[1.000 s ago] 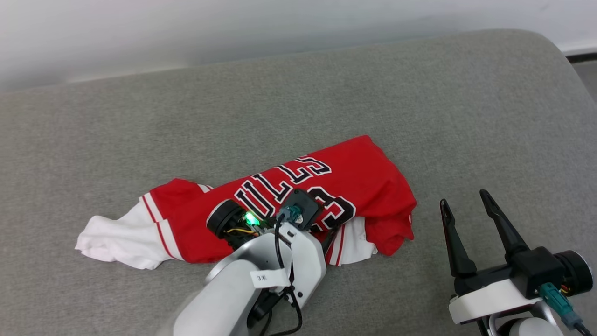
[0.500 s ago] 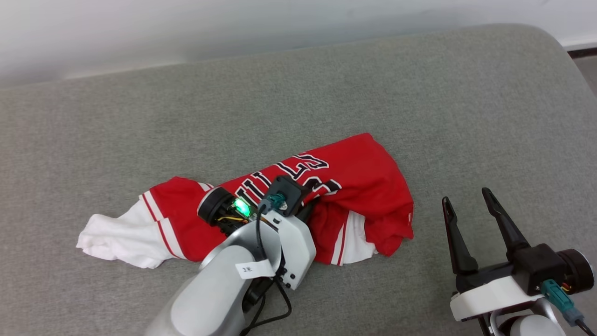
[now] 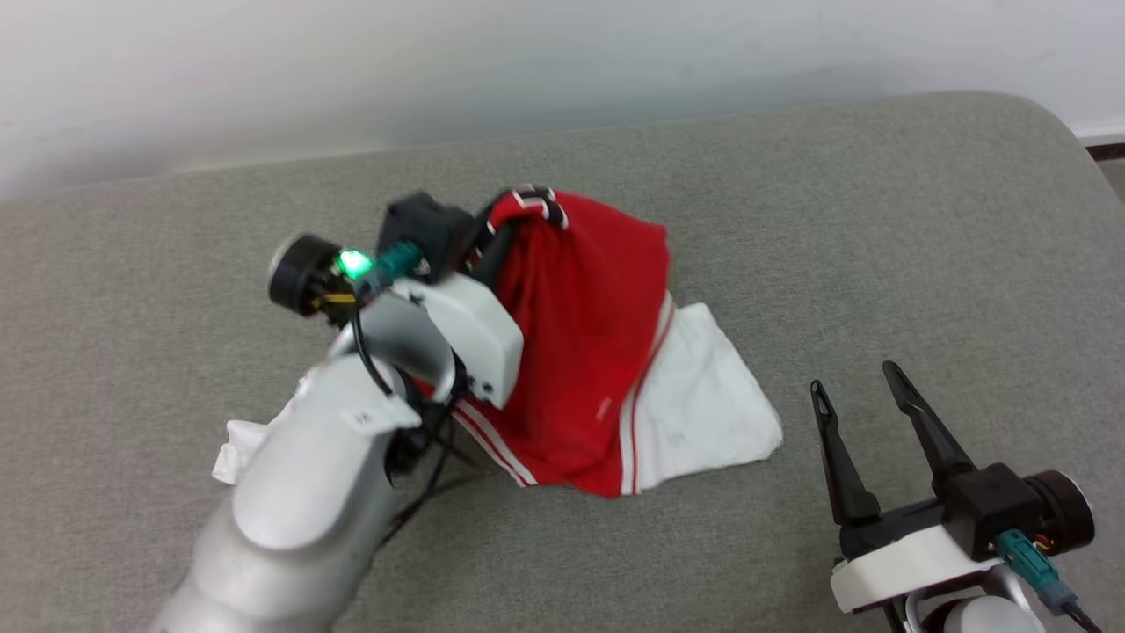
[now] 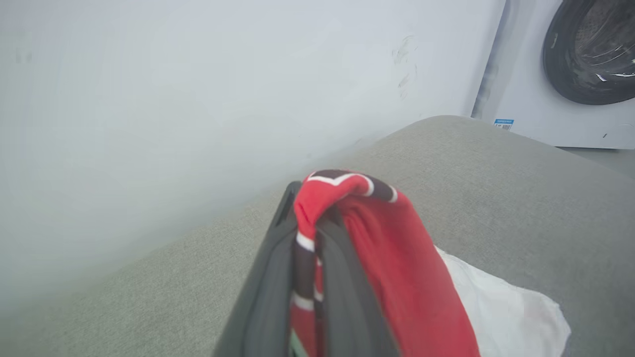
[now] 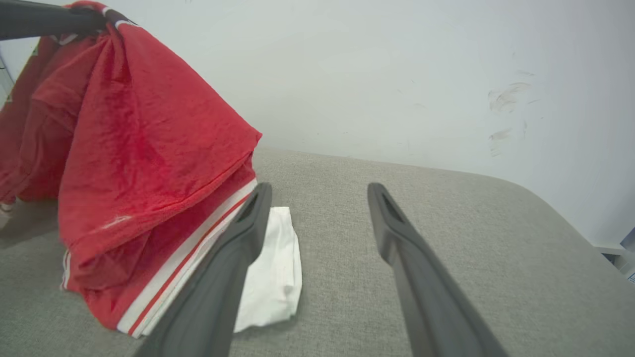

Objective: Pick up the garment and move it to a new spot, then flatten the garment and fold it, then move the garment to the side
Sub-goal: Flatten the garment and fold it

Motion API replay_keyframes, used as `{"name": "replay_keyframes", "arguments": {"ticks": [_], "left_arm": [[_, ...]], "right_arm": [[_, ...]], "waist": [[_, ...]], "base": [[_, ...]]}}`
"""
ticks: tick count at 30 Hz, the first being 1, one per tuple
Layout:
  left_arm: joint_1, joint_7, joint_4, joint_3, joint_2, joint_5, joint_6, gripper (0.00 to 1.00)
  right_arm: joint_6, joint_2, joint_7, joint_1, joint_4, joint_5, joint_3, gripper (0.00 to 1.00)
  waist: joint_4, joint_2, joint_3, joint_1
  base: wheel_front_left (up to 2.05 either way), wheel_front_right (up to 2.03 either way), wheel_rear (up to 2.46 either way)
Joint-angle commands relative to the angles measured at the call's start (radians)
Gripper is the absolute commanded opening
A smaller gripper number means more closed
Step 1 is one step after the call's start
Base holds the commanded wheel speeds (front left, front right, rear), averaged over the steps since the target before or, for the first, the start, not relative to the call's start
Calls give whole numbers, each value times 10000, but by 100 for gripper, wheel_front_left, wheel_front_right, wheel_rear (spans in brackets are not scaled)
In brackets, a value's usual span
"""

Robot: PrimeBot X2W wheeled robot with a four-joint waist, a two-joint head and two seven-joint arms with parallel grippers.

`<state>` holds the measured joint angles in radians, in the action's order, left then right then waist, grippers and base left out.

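Left gripper (image 3: pixel 499 215) clamps a raised fold of the red jersey (image 3: pixel 584 334) — right gripper (image 3: pixel 853 378) stands wide apart, empty.

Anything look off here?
Nothing damaged. The left claw is shut on a bunched fold of the jersey, not an edge, so it hangs crumpled like a tent, with a white sleeve lying on the cushion. The right claw is open, apart from it.

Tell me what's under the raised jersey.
The garment hangs from the left gripper, its hem and white sleeve resting on the grey cushion. Anything beneath the draped cloth is hidden.
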<state>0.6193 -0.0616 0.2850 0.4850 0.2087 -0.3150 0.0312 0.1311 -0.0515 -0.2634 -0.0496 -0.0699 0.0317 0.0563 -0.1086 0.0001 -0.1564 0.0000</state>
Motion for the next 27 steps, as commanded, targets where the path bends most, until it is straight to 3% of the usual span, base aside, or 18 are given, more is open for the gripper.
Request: {"name": "replay_keyframes", "arguments": {"ticks": [1,9,12,13,14,21,22,27], "left_arm": [[332,-93,47,-78,68,-41,7,0],[2228,-1191,1734,-211,702,23,423,0],[2830,-1352,2746,-329,808,5,375,0],[2977,-1369,3091,-336,881,60,323,22],[3115,-1318,3424,-360,883,90,294,100],[3320,-466,4917,-264,796,55,443,100],[3160,427,5069,-350,636,-70,454,100],[2792,1839,4913,-459,569,-218,523,100]], "right_arm": [[-7,21,-19,-119,3,-102,33,100],[-7,24,-19,-511,97,-340,326,100],[-7,24,-19,-651,122,-493,384,100],[-7,24,-19,-706,132,-519,439,100],[-7,24,-21,-751,125,-556,467,100],[-7,23,-19,-812,45,-586,492,100],[-7,21,-19,-752,23,-398,375,100],[-7,21,-19,-504,-40,-50,119,100]], "waist": [[-118,-1,-104,0],[-828,-1,-934,0],[-1022,-1,-1196,0],[-1088,-1,-1266,0],[-1141,-1,-1322,0],[-1045,-1,-1286,0],[-744,-1,-1078,0],[-26,-1,-513,0]], "base": [[0,0,0],[0,0,0],[0,0,0],[0,0,0],[0,0,0],[0,0,0],[0,0,0],[0,0,0]]}}
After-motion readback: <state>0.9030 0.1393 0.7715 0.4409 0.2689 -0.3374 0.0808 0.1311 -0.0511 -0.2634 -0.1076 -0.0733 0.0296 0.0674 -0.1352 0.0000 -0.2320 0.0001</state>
